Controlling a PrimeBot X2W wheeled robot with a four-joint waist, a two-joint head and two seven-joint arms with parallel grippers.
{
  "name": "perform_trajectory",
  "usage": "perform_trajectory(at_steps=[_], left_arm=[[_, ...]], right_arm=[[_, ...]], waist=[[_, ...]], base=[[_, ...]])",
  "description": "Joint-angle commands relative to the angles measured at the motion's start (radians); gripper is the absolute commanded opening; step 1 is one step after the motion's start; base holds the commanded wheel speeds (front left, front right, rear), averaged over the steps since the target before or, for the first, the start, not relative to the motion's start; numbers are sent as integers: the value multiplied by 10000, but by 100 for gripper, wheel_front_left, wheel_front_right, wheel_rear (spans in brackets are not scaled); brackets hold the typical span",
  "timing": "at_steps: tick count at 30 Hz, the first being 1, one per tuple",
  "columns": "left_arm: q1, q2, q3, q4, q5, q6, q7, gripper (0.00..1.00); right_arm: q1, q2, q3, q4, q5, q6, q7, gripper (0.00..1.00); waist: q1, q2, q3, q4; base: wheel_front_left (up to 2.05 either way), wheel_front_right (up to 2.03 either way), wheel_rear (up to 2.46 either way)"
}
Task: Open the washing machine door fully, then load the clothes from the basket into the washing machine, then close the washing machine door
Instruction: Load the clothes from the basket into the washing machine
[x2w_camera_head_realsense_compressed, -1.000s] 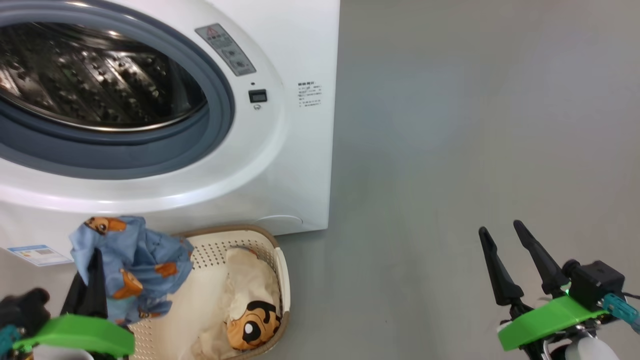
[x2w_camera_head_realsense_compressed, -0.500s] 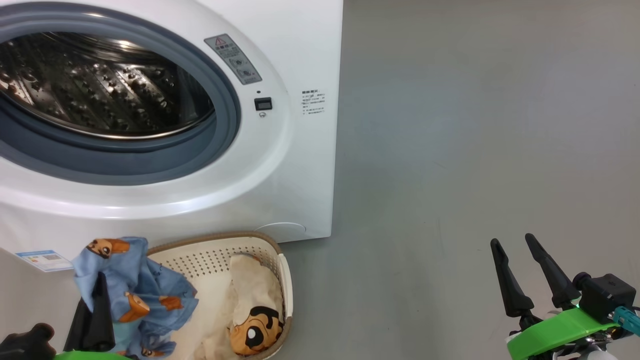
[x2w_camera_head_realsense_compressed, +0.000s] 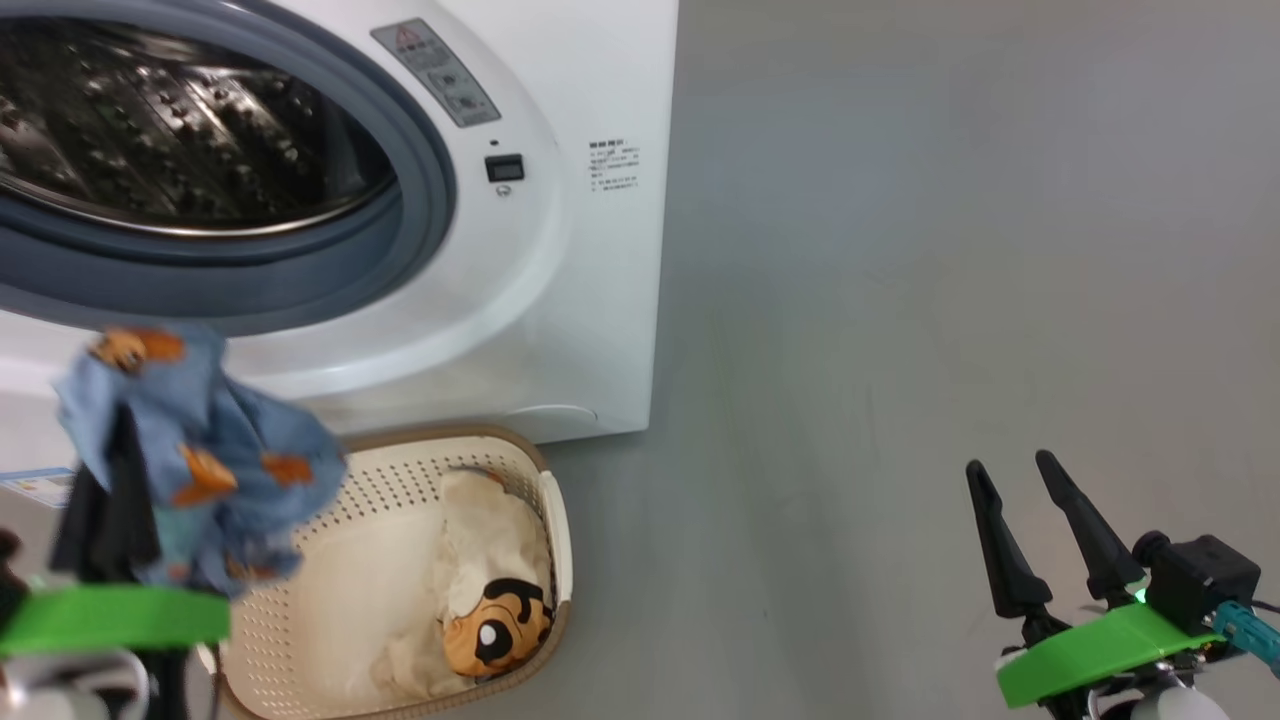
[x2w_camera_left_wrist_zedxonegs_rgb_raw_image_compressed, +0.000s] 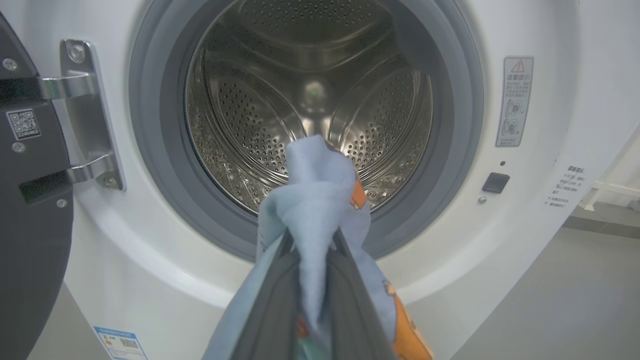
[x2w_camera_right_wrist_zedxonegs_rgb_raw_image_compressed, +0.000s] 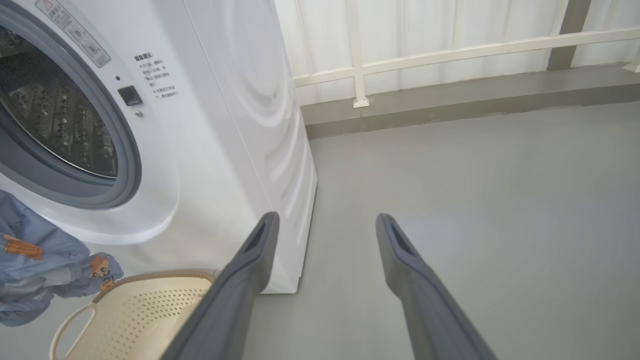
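One blue garment hangs clamped in the left tool; right tool gapes empty.

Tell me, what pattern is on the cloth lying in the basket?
Cream garment with an orange-and-black cartoon face, clearest in the head view.

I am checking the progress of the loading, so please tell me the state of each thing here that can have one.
washing machine door: swung open.
drum: no clothes seen inside.
blue garment: lifted, pinched in the left gripper, before the drum.
cream garment: lying in the basket.
basket: upright on the floor.
left gripper: shut on the blue garment.
right gripper: open, holding nothing.
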Motion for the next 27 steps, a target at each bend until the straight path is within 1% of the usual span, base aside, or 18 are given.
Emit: perform_trajectory(at_steps=[1, 7, 11, 13, 20, 21, 22, 27], left_arm=[[-500, 394, 392, -325, 129, -14, -135, 0], [-2120, 995, 709, -279, 464, -14, -135, 0], [-3199, 1235, 783, -15, 715, -14, -135, 0], [-3645, 1332, 715, 335, 779, -14, -135, 0], [-5086, 1647, 364, 2666, 870, -14, -135, 0], [-5331, 1677, 352, 3050, 808, -14, -135, 0], [-5832, 1785, 275, 3773, 711, -14, -135, 0], [-7066, 2096, -76, 5289, 565, -14, -135, 0]], right_arm=[[-262, -53, 225, -264, -83, 16, -49, 100], [-554, 112, 313, -289, -110, 16, -49, 100], [-707, 219, 355, -306, -115, 16, -49, 100], [-782, 278, 371, -328, -111, 16, -49, 100], [-1043, 432, 442, -410, -107, 16, -49, 100], [-1097, 450, 468, -422, -108, 16, -49, 100], [-1215, 482, 525, -451, -105, 16, -49, 100], [-1468, 561, 624, -525, -115, 16, -49, 100]], waist=[[0, 0, 230, -120], [0, 0, 663, -341], [0, 0, 933, -470], [0, 0, 1082, -542], [0, 0, 1594, -789], [0, 0, 1673, -832], [0, 0, 1843, -919], [0, 0, 2225, -1122]], base=[[0, 0, 0], [0, 0, 0], [0, 0, 0], [0, 0, 0], [0, 0, 0], [0, 0, 0], [0, 0, 0], [0, 0, 0]])
